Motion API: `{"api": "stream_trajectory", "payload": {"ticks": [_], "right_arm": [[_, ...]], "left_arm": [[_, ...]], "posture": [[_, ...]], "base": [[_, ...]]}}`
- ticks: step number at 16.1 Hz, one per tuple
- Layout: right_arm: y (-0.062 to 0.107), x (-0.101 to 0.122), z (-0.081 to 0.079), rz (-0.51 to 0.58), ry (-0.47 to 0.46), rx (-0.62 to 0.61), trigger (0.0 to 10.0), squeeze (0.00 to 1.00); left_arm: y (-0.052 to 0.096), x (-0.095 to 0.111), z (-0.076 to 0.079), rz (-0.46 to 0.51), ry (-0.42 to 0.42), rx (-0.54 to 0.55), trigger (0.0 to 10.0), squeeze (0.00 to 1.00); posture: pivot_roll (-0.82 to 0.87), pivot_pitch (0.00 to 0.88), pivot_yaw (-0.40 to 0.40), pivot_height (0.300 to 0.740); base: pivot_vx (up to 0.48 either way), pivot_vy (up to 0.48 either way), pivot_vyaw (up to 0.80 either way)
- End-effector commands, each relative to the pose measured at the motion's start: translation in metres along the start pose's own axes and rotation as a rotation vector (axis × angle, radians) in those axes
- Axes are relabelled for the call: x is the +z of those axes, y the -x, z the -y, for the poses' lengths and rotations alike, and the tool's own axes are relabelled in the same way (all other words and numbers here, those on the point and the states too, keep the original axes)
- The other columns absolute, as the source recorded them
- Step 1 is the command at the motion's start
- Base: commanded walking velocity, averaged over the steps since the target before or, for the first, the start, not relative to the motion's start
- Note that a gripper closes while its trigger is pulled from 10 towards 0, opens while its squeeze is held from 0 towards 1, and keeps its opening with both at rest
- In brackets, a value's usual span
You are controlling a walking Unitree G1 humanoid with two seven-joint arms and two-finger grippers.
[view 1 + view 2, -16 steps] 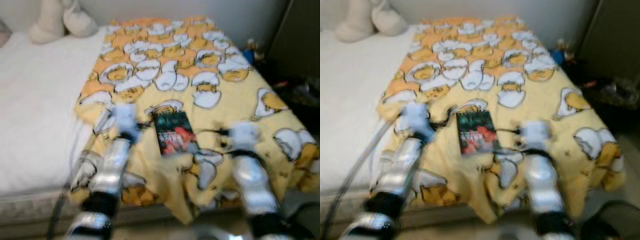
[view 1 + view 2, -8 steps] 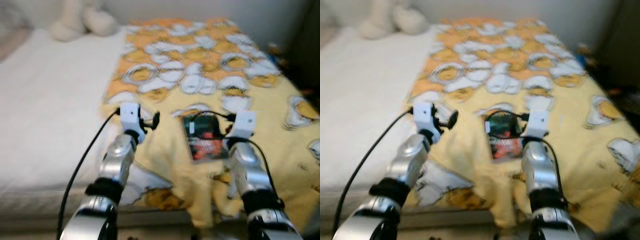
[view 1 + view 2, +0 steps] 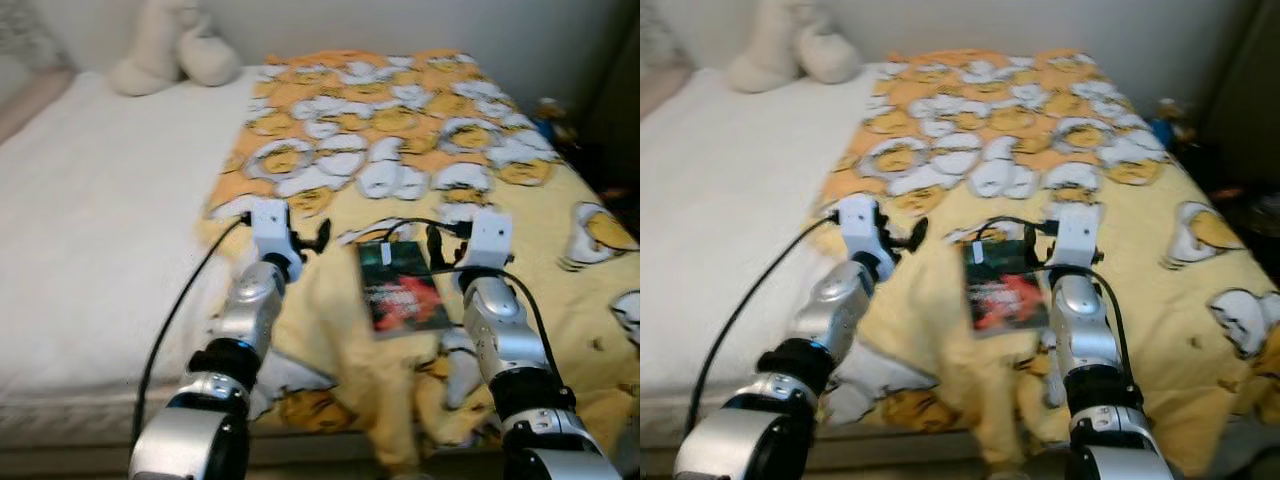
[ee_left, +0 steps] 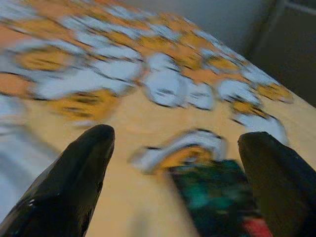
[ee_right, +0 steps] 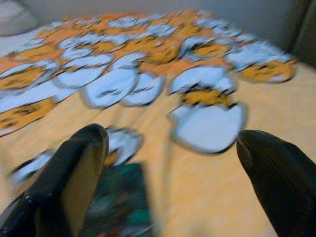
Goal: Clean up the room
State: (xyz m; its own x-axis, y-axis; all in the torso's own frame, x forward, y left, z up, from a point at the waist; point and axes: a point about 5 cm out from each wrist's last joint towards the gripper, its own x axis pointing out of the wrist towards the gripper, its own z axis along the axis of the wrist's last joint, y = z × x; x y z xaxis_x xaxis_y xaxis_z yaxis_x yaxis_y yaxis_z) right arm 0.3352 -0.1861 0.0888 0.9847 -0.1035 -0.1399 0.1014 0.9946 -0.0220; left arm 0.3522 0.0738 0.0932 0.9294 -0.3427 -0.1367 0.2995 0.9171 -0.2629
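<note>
A dark book [image 3: 402,286] with a green and red cover lies flat on a yellow blanket [image 3: 400,130] printed with egg figures. Both arms reach over the blanket's near part. My left gripper [image 3: 312,240] hovers left of the book's far end. Its fingers [image 4: 74,182] stand wide apart with nothing between them. My right gripper [image 3: 440,243] hovers just right of the book's far corner, and its fingers [image 5: 69,182] are also spread and empty. The book [image 4: 217,202] shows blurred just ahead of the left gripper. It also lies near one finger of the right gripper [image 5: 173,197].
The blanket covers the right half of a bed; the bare white mattress [image 3: 90,220] lies to the left. A cream plush toy [image 3: 175,50] sits at the head of the bed. Small items [image 3: 550,110] lie in the dark gap right of the bed.
The whole view has shifted and sharpened as the camera moved. Both grippers now flank the book's far end; a second ago they were nearer me, beside it.
</note>
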Motion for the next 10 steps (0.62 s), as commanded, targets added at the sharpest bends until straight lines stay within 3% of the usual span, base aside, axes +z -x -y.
{"api": "stream_trajectory", "payload": {"ticks": [1,4,7,10], "right_arm": [[0.002,-0.003,-0.001,0.006,0.007,-0.014,10.0,0.0],[0.0,-0.012,0.003,-0.061,-0.069,-0.051,10.0,0.0],[0.001,-0.027,0.009,-0.182,-0.265,-0.089,10.0,0.0],[0.005,-0.04,0.011,-0.244,-0.357,-0.12,10.0,0.0]], "left_arm": [[-0.003,0.009,-0.002,0.025,-0.022,0.005,10.0,0.0],[-0.005,0.005,-0.005,-0.036,-0.025,0.011,10.0,0.0],[-0.005,-0.004,-0.003,-0.107,0.051,-0.02,10.0,0.0],[0.0,-0.03,0.013,-0.258,0.138,-0.161,10.0,0.0]], "posture": [[-0.2,0.007,0.083,0.723],[-0.23,0.023,0.093,0.723],[-0.23,0.033,0.107,0.723],[-0.23,0.047,0.119,0.723]], "base": [[0.0,0.0,0.0],[0.0,0.0,0.0],[0.0,0.0,0.0],[0.0,0.0,0.0]]}}
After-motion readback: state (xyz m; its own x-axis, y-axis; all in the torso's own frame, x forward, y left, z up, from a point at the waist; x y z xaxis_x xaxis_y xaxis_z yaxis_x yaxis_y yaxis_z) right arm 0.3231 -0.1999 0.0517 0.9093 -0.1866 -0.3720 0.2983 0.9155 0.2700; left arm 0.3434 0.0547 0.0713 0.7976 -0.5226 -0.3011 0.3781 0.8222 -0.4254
